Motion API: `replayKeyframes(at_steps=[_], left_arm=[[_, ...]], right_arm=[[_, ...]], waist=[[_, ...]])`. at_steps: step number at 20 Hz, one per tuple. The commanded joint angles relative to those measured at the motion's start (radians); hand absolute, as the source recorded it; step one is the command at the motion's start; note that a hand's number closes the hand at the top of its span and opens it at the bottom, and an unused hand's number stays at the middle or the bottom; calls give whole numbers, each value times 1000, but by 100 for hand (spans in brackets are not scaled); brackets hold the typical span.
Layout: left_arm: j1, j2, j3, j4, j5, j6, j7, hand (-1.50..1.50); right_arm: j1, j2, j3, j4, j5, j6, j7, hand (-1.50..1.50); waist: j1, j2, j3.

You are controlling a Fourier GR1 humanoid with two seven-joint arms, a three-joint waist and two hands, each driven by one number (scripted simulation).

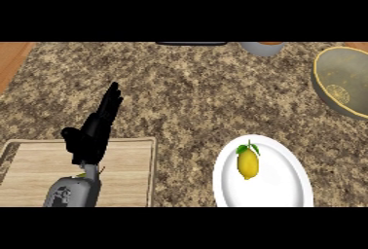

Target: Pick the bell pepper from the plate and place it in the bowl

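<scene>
While the left hand (93,131) rests with fingers straight and holds nothing, above a board (129,165), the right hand is not visible. To its right a plate (287,189) carries a yellow fruit (248,164), more like a lemon than a pepper. Beyond is the bowl (345,82).

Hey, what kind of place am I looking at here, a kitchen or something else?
Most likely a kitchen counter. The speckled stone countertop carries a wooden cutting board, a white plate with a yellow lemon-like fruit, and a bowl at the right edge.
</scene>
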Motion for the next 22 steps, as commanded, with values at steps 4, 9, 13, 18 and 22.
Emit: replayKeyframes(at_steps=[4, 9, 13, 18, 22], left_arm=[[55, 35, 17, -28, 34, -53, -56, 0], [-37, -10, 12, 59, -15, 15, -33, 0], [31, 5, 8, -16, 18, -23, -21, 0], [49, -11, -33, -59, -5, -18, 3, 0], [0, -11, -17, 3, -4, -23, -34, 0]], right_arm=[[-50, -33, 112, 286, 338, -93, -261, 150], [-129, -1, 156, 542, 467, -216, -415, 150], [-218, -54, 120, 849, 515, -268, -588, 150], [-323, 15, 168, 1110, 610, -390, -698, 150], [-357, 2, 187, 1276, 638, -337, -762, 150]], waist=[[19, 5, 1], [2, 3, 1], [20, 7, 2], [27, 8, 2], [29, 14, 3]])
